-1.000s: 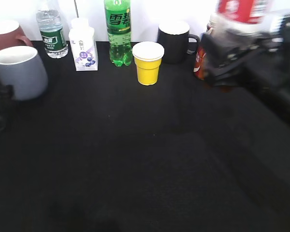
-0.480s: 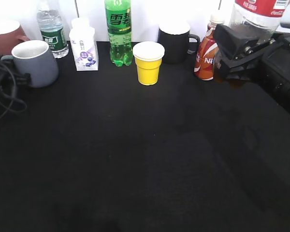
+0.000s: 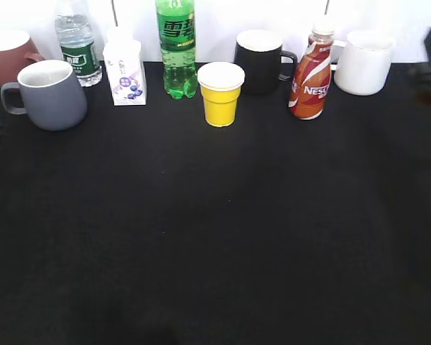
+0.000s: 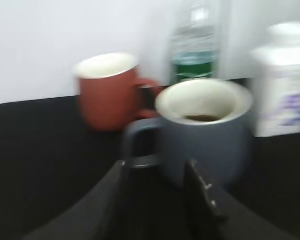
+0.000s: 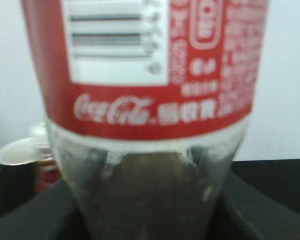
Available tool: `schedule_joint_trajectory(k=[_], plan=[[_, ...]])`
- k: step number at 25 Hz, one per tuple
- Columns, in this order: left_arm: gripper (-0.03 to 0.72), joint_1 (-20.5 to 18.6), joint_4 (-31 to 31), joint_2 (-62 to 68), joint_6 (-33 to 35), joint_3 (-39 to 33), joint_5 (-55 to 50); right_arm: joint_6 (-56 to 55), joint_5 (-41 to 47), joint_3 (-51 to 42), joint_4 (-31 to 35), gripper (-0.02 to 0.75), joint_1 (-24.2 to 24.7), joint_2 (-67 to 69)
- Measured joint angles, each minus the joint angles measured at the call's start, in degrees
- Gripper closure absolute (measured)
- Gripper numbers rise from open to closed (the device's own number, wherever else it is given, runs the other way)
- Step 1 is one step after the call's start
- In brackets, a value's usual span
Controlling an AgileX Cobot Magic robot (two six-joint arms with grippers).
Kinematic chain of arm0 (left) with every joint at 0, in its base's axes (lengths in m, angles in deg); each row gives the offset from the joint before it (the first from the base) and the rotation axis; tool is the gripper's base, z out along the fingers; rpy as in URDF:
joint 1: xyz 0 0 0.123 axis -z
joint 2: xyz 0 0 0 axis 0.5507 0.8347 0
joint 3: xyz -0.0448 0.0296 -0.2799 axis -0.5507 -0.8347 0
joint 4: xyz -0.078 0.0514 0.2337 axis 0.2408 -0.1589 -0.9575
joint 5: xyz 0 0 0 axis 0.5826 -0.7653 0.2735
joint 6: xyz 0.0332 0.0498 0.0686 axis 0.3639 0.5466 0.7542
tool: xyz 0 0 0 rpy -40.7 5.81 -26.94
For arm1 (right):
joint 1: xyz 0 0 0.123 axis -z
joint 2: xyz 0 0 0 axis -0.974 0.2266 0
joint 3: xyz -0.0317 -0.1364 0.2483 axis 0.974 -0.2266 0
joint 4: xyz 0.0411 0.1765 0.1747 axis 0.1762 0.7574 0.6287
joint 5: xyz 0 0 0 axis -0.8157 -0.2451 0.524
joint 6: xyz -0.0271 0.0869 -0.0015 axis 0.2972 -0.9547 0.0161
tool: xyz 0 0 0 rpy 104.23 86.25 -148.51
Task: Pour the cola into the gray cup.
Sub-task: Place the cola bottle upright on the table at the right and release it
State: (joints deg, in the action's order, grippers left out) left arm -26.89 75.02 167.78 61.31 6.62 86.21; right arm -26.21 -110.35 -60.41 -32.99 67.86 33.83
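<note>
While the right gripper [image 5: 145, 220] clasps the cola [image 5: 145, 75], the gray cup [image 3: 52, 93] sits at the table's [image 3: 215, 237] far left corner, before the left gripper's [image 4: 157, 200] parted fingers [image 4: 200, 192].

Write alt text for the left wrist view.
A blue-gray mug with a white interior and a little dark liquid inside stands just beyond the open left gripper, its handle toward the left. Behind it stand a reddish-brown mug, a water bottle and a white carton.

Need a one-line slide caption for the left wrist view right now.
Left tool open just short of the gray cup handle, dark liquid inside; reddish-brown mug behind.
</note>
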Motion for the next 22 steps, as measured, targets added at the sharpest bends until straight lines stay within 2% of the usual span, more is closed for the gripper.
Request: schedule_joint_trajectory(k=[2, 4, 7, 10, 12, 15, 16, 20, 21, 22], plan=[[0.407, 2.46, -0.05, -7.31, -0.05, -0.02, -9.01, -5.12, -0.82, 5.33, -11.23, 0.353, 6.57, 7.95], [0.407, 4.27, -0.05, -12.66, -0.16, -0.02, -16.41, -7.18, -3.60, 12.21, -17.15, 0.353, 8.77, 18.20], [0.407, 4.89, 0.01, -17.99, -0.22, -0.02, -25.97, -7.60, -5.58, 22.97, -20.81, 0.353, 8.92, 32.38], [0.407, 4.89, 0.01, -20.38, -0.27, 0.03, -27.86, -8.05, -6.32, 29.48, -21.14, 0.353, 8.92, 40.75], [0.407, 4.89, 0.01, -20.44, -0.27, 0.03, -27.85, -8.05, -7.69, 30.16, -21.17, 0.316, 8.92, 41.77], [0.407, 4.89, 0.01, -20.44, -0.27, 0.03, -27.86, -8.05, -7.91, 29.71, -21.11, 0.164, 8.92, 41.62], [0.407, 4.89, 0.01, -20.44, -0.27, 0.03, -27.86, -8.05, -7.91, 28.13, -20.85, 0.140, 8.92, 40.50], [0.407, 4.89, 0.01, -20.44, -0.27, 0.03, -29.98, -8.00, -7.85, 16.77, -19.84, 0.130, 8.92, 31.91], [0.407, 4.89, 0.01, -20.44, -0.34, 0.46, -33.18, -8.00, -5.66, 14.10, -20.12, 0.130, 8.92, 28.26], [0.407, 4.89, 0.01, -20.44, -0.34, 2.14, -37.74, -8.34, 0.69, 12.62, -22.20, 0.130, 8.92, 23.11]])
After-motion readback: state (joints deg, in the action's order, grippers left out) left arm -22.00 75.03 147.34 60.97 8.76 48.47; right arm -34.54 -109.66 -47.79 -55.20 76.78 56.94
